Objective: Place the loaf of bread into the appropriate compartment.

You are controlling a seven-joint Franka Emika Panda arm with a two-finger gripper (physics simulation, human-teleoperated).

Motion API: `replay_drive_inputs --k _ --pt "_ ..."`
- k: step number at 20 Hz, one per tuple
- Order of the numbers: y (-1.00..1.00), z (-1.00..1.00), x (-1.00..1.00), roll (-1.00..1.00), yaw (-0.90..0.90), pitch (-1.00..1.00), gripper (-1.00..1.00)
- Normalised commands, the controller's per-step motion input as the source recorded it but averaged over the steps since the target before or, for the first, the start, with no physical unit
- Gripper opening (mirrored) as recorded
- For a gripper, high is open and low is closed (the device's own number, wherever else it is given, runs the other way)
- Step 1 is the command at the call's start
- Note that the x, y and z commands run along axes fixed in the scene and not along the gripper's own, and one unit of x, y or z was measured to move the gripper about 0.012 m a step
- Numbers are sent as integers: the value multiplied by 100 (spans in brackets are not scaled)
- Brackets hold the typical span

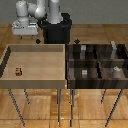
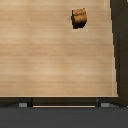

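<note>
Right now I judge the step in hand to be the approach: the loaf of bread (image 1: 18,71) lies untouched on the floor of the pale wooden tray (image 1: 35,82), near the wall on the exterior view's left, with bare wood all round it. The arm (image 1: 31,12) is folded up high behind the tray, and the wrist view looks straight down on the tray floor with the loaf (image 2: 79,17) off toward one corner of the picture, so I would first slide across until it sits centred, then come down slowly. The loaf is very small, so I would line the claw (image 2: 60,103) up across its shorter side and pinch low, taking care not to knock it away. Only two grey finger ends peek in at the frame edge, set well apart, so the claw reads to me as released and holding nothing. After lifting I would carry it clear over the tray wall to the dark four-cell bin (image 1: 97,82) on the exterior view's right, aiming for the cell with the low grey cube (image 1: 84,73). That cube is blurred and hard to tell from the taller grey shapes (image 1: 116,70) in neighbouring cells, most of each finger is cut off, and the loaf's exact orientation is too coarse to read.
</note>
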Motion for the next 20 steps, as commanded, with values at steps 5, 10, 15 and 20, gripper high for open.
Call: replay_drive_inputs --k 5,10,15,20 --pt "0 0 60 0 0 0 100" --pt "0 0 100 0 0 0 100" --pt "0 0 100 0 0 0 100" --pt "0 0 100 0 0 0 100"
